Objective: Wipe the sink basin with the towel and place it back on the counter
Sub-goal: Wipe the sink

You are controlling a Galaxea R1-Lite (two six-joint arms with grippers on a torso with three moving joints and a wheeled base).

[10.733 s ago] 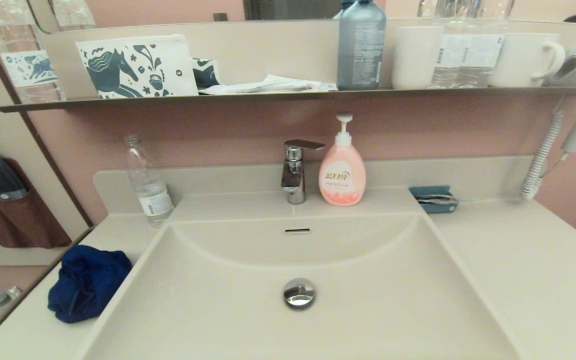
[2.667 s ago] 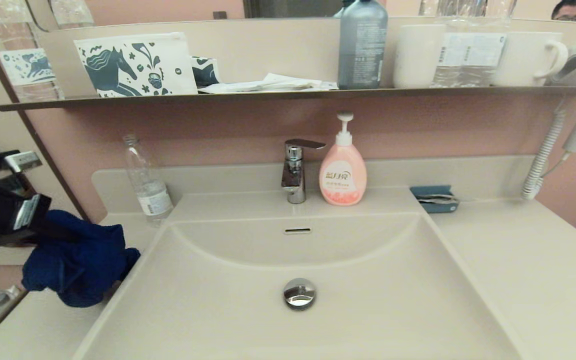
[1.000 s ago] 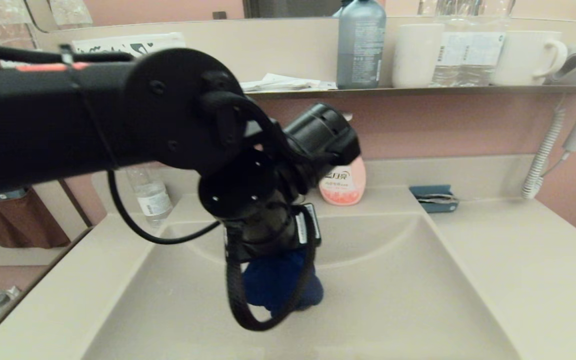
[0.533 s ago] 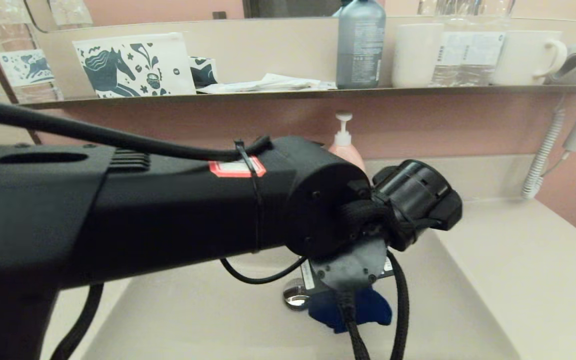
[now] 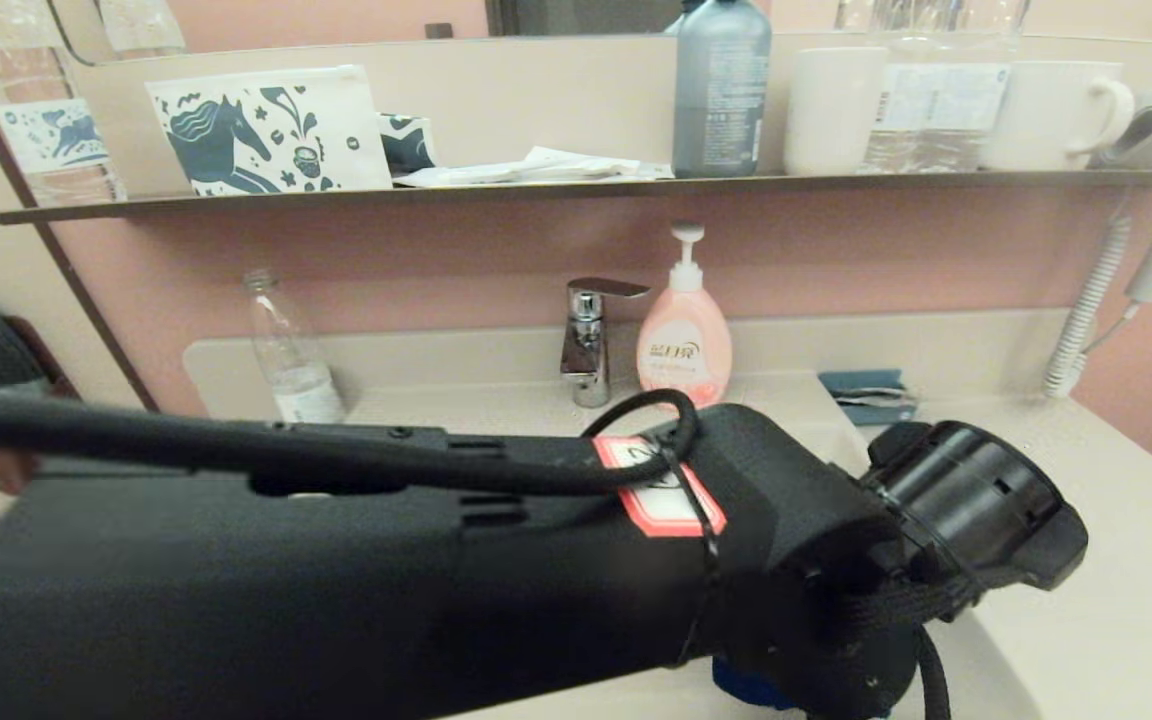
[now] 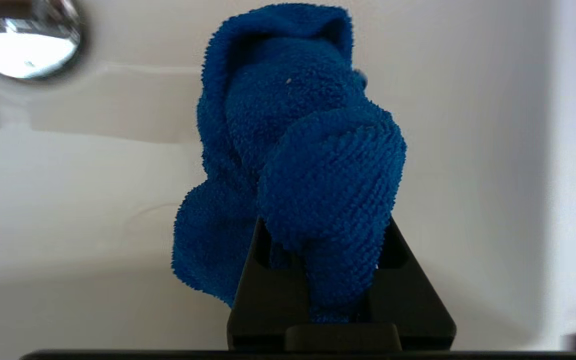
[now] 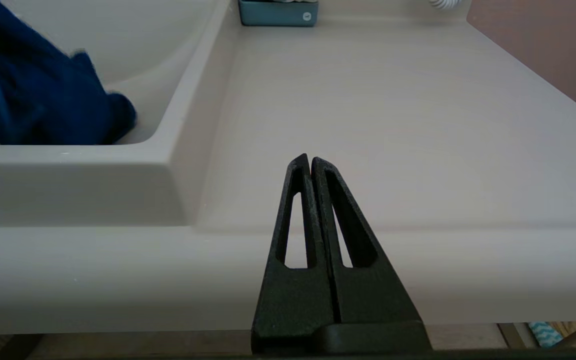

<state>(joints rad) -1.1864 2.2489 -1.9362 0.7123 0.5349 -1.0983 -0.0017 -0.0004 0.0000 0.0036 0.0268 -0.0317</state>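
Both grippers in view | left gripper (image 6: 340, 280) pinching blue towel (image 6: 293, 150), pressing it inside sink basin (image 6: 68, 200) | right gripper (image 7: 310, 162) pressed together, hovering at counter (image 7: 393, 125) edge

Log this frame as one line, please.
phase: wiping | left gripper: shut on towel, inside sink basin | right gripper: shut, idle at counter edge
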